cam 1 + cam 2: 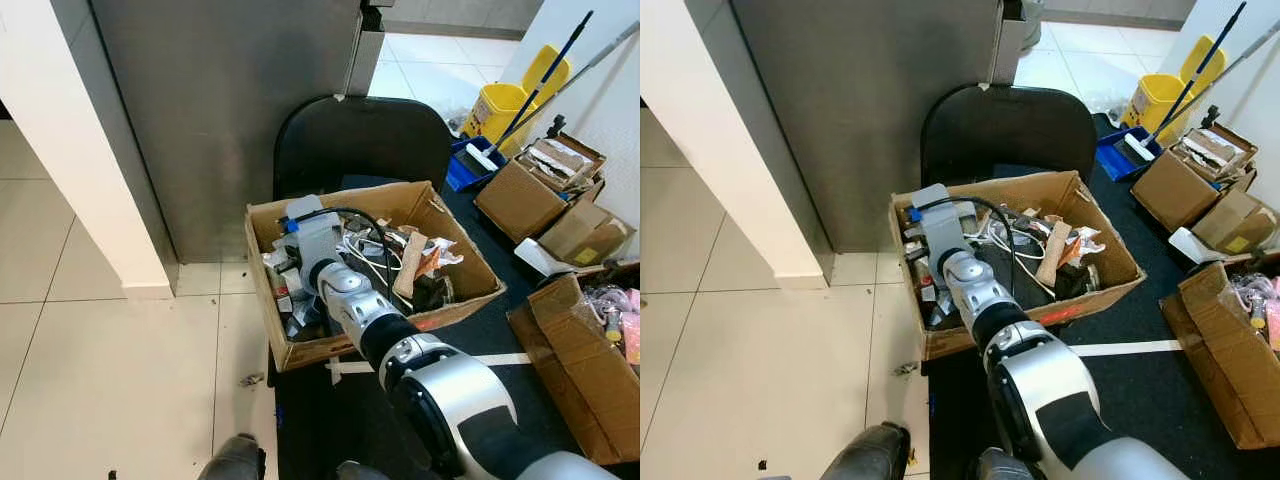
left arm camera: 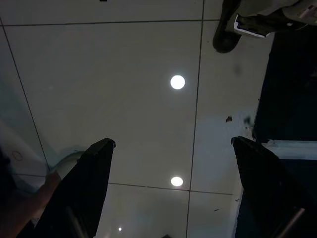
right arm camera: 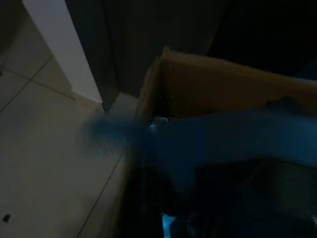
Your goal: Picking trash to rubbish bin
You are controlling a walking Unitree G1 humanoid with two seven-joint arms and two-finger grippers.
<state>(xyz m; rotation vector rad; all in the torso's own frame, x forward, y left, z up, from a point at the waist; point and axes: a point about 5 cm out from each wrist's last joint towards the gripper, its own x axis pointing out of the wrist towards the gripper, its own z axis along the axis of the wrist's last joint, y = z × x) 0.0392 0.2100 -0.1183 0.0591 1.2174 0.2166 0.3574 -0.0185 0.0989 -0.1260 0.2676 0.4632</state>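
left wrist view shows left hand [image 2: 171, 183] spread above floor tiles [image 2: 124, 74].

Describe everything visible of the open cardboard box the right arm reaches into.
The box is brown corrugated cardboard, open at the top, sitting on a dark mat in front of a black chair, its left end over pale floor tiles. It is heaped with trash: white cables, crumpled paper, small packets. The right arm extends over its front wall, into its left half.

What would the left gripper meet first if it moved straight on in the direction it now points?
Probably the pale tiled floor. The left gripper hangs with its fingers apart, pointing down at bare tiles; the way looks free, though depth is unclear.
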